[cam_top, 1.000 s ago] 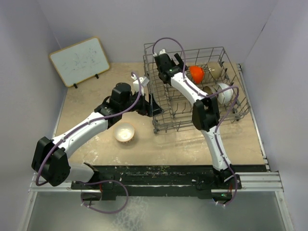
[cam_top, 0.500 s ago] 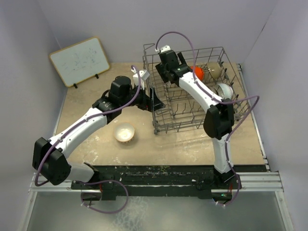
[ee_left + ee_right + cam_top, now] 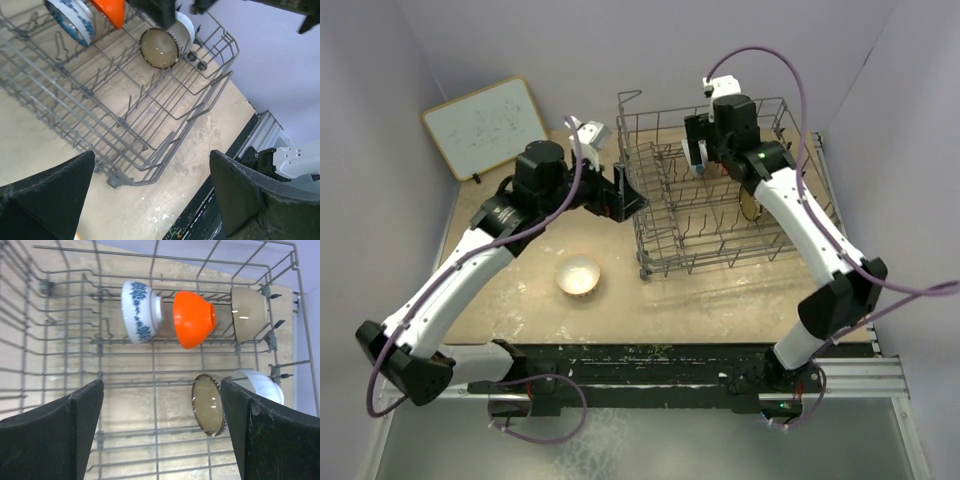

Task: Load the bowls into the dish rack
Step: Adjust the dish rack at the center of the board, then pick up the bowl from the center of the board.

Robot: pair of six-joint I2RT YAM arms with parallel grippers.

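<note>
The grey wire dish rack (image 3: pixel 642 262) stands right of centre. In the right wrist view, five bowls stand on edge inside the rack (image 3: pixel 155 372): blue-and-white (image 3: pixel 141 311), orange-red (image 3: pixel 195 319) and cream (image 3: pixel 248 314) in the far row, brown-rimmed (image 3: pixel 209 404) and white (image 3: pixel 260 385) nearer. One pale bowl (image 3: pixel 579 275) sits upright on the table left of the rack. My right gripper (image 3: pixel 160 435) hangs open and empty above the rack's middle (image 3: pixel 700 158). My left gripper (image 3: pixel 628 198) is open and empty beside the rack's left side, looking along the rack (image 3: pixel 165 165).
A white board (image 3: pixel 485 125) leans at the back left. Purple walls close in the table on three sides. The black front rail (image 3: pixel 670 360) with the arm bases runs along the near edge.
The right arm has swung from the rack's left rear corner rightward over its middle. The left arm has pulled back leftward and its jaws have spread wider.
</note>
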